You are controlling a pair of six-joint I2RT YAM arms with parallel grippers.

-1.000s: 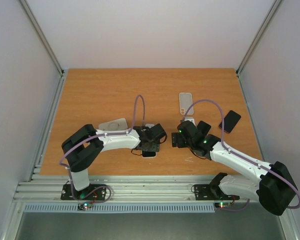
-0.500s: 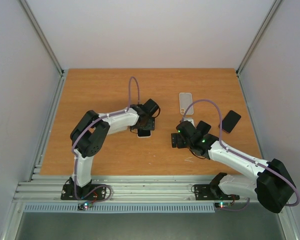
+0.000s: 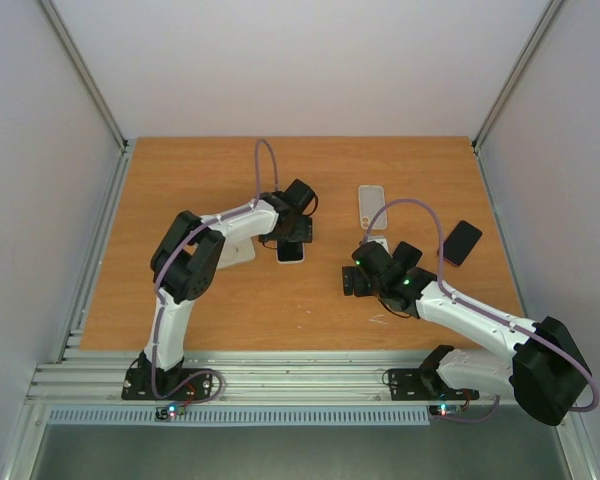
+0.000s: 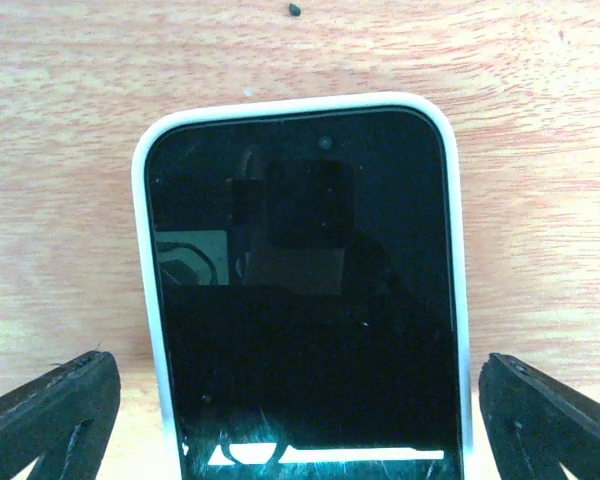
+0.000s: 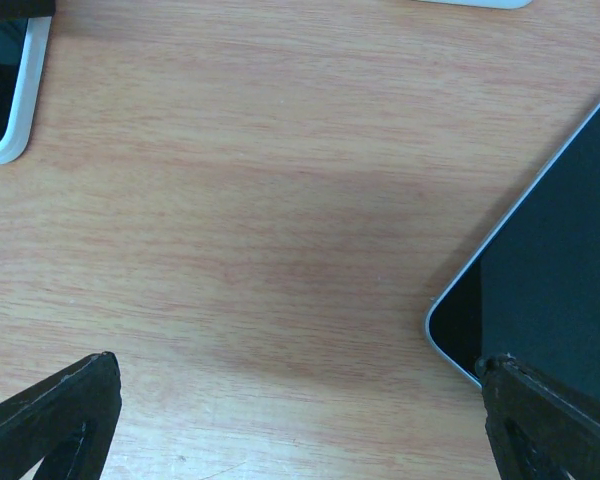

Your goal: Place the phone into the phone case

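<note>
Straddling white-edged phone (image 4: 300, 300), L gripper (image 4: 300, 405) wide, black phone (image 3: 461, 242) right

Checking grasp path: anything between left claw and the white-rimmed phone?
Nothing visible. The left claw is open, straddling the white-rimmed phone flat on the table; a dark speck lies beyond its far end, clear of both.

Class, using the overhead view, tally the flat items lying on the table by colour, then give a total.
Dark-screened, white-rimmed phone: 1
All-black slabs: 2
Pale pieces: 3, namely the grey case, the cream piece and the white piece, the last two partly hidden by the arms
Total: 6
</note>
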